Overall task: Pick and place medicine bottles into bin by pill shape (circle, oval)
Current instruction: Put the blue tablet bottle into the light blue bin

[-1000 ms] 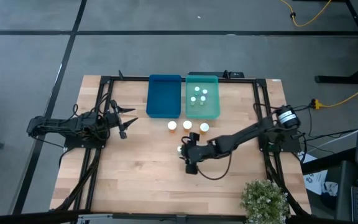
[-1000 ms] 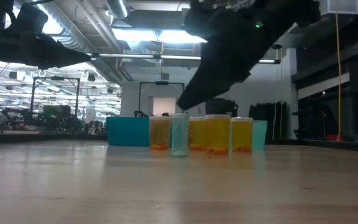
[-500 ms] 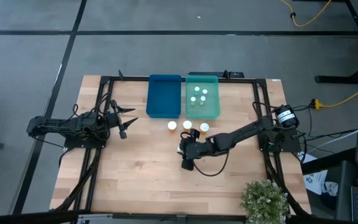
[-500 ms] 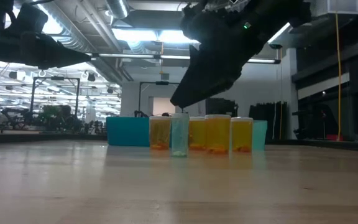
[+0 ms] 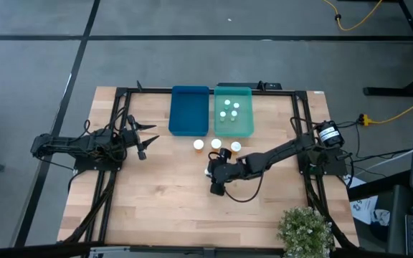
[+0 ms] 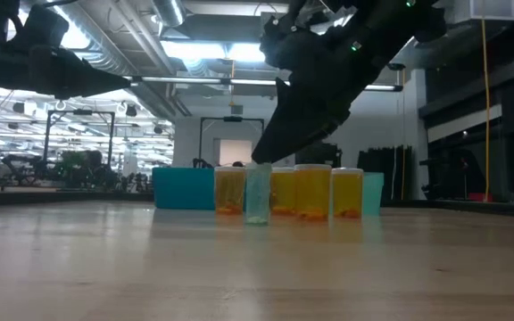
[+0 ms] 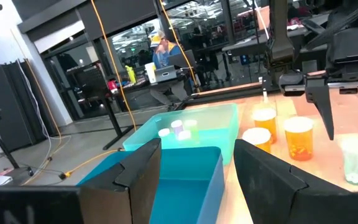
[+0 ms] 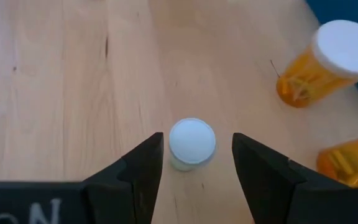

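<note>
Right pincer (image 8: 194,163) poised directly above small pale bottle (image 8: 192,144), fingers spread to either side of its white cap, not touching. Bottle upright on desk (image 5: 163,201) near centre, at seven o'clock from four orange-amber bottles (image 5: 216,146). At twelve o'clock from those, blue bin (image 5: 189,111) and teal bin (image 5: 234,111) side by side, the teal one holding pale bottles. Left pincer (image 7: 194,163) parked at nine o'clock edge, fingers apart, gripping nothing.

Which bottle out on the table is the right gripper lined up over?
The small pale bottle, standing alone between the right gripper's open fingers. The other loose bottles are larger and orange.
</note>
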Controlling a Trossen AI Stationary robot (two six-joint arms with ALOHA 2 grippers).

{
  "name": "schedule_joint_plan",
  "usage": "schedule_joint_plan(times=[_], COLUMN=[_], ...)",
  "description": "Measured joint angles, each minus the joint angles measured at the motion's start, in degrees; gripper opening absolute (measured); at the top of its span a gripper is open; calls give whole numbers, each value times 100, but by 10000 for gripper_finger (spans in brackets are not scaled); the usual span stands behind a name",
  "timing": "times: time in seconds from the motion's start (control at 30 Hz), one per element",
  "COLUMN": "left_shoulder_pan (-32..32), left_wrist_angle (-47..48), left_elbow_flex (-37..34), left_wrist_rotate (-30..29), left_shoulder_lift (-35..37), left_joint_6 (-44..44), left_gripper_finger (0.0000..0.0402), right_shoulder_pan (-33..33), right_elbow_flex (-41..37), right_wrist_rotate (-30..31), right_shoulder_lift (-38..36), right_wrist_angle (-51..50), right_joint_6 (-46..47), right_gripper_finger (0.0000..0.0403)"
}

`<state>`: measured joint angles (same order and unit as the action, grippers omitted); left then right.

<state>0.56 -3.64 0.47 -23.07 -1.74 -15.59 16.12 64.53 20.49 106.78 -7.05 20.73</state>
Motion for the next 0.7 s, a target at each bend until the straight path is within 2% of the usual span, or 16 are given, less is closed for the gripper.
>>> schedule_joint_plan(times=[0.37,0.7], left_shoulder_pan=[0,0], left_wrist_angle=[0,-2], left_elbow_flex=[0,0], left_wrist_rotate=[-2,-2], left_shoulder_lift=[-2,-2], left_joint_6=[0,0], left_gripper_finger=[195,195], right_shoulder_pan=[0,-69], right_elbow_flex=[-6,-2], right_wrist_rotate=[-74,-62], right_shoulder_lift=[117,325], right_wrist_angle=[-7,419], right_joint_6=[22,-7], right_gripper_finger=[194,194])
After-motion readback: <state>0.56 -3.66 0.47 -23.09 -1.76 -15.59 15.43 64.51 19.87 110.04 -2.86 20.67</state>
